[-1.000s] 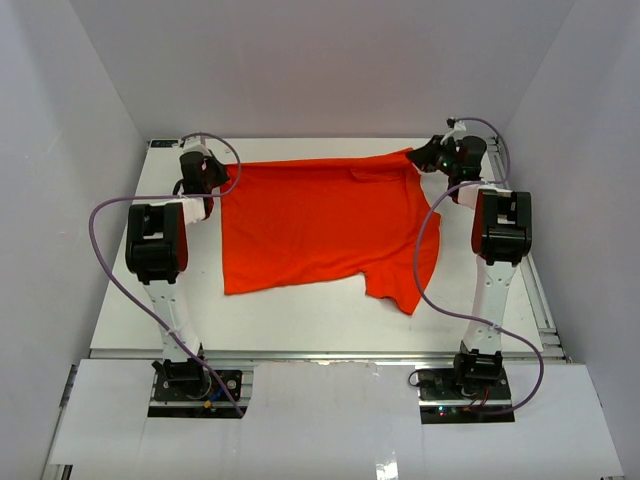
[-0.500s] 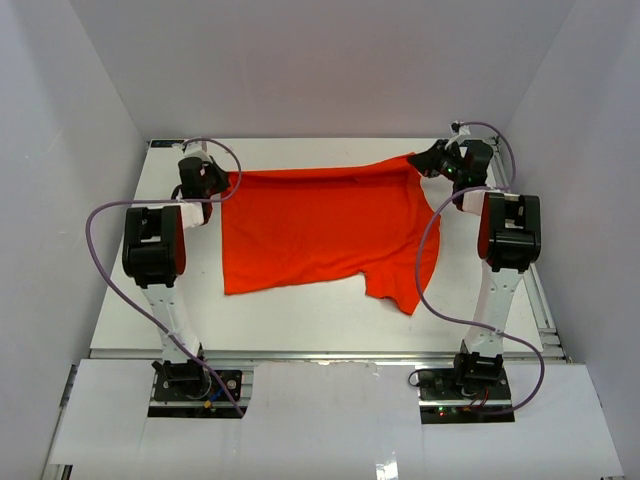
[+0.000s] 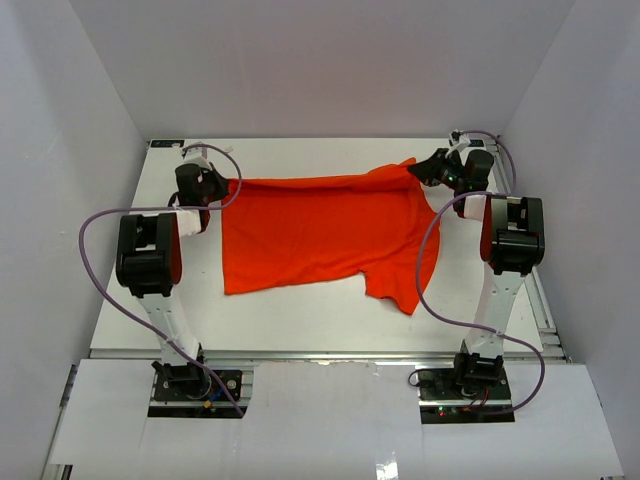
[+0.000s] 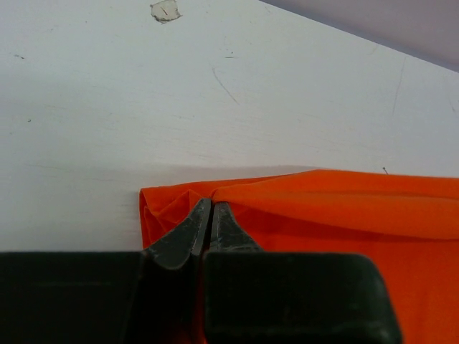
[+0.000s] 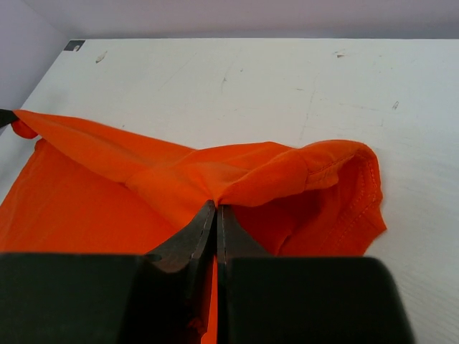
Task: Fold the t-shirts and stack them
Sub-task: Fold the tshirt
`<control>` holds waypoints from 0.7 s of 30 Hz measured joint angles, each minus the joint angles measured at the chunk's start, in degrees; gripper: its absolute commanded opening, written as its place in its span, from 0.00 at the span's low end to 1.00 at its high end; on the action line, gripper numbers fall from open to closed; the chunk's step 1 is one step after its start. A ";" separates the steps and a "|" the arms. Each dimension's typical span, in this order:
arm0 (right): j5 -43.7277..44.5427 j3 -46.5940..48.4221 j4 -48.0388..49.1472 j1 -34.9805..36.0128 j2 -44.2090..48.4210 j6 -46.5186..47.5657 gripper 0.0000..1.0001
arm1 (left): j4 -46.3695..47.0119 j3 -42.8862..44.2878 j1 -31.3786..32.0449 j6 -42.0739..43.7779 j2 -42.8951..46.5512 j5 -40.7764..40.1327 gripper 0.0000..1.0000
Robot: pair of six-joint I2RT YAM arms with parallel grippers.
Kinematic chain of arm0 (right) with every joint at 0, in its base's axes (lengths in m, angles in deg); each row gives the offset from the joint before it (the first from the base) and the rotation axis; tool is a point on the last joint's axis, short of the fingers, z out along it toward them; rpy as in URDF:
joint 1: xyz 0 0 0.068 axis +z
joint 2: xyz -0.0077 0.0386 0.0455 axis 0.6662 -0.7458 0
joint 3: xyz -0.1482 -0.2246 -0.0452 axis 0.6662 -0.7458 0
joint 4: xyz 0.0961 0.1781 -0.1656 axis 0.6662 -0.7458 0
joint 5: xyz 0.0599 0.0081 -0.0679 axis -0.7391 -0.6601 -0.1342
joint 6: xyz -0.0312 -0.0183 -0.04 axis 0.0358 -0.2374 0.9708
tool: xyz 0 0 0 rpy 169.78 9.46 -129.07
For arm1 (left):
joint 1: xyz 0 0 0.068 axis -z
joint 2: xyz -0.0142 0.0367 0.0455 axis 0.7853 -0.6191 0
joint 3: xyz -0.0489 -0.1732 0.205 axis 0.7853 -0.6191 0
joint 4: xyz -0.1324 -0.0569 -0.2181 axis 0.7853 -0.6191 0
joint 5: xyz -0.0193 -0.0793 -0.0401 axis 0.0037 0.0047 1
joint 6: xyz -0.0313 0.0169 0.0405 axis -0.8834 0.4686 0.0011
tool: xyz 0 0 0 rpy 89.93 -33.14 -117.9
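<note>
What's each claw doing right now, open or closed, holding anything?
The left claw is closed, gripping the t-shirt.
The right claw is closed, gripping the t-shirt too.

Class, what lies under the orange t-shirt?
White table shows all around the t-shirt; the cloth hides whatever lies beneath it. The left gripper and right gripper pinch its far edge.

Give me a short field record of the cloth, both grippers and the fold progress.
item: one plain orange-red t-shirt
surface: white table
left gripper: shut, pinching the t-shirt's far left corner
right gripper: shut, pinching bunched fabric at the t-shirt's far right edge
cloth state: far edge stretched between the two grips, near part spread on the table
fold: none completed yet
stack: none, only one t-shirt in view
</note>
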 measured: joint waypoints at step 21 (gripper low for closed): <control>0.04 -2.95 -0.68 -0.50 0.79 0.81 0.06 | -2.08 -4.87 -0.04 5.81 2.64 2.38 0.08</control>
